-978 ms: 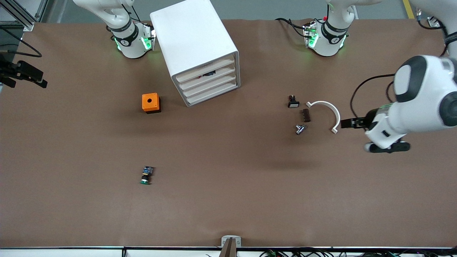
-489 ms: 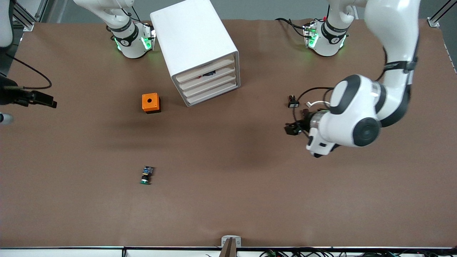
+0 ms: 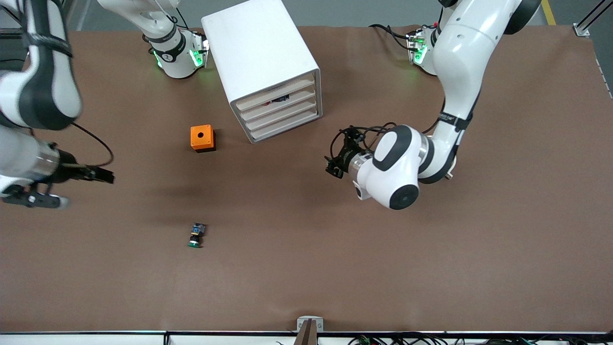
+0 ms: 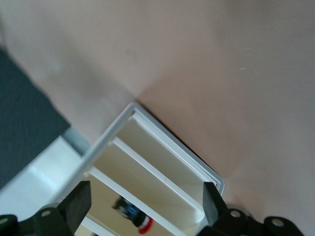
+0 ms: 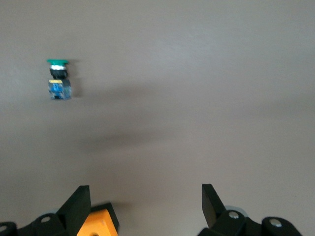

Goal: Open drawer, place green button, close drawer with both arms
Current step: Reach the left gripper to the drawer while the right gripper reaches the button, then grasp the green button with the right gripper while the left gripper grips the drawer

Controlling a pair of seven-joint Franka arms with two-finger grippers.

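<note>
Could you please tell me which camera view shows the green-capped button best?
The right wrist view: the button lies unobstructed on the bare table, its green cap, black body and blue rear distinct. The front view shows the same button only small, nearer that camera than the orange cube. The left wrist view misses it.

I work in a robotics lab or test cell. My two arms are bolted to a wide table under a plain brown mat, with green status lights at the bases, loose cabling and aluminium framing at the edges. Scattered electrical parts, an orange cube and a white drawer cabinet form a staged bench.
</note>
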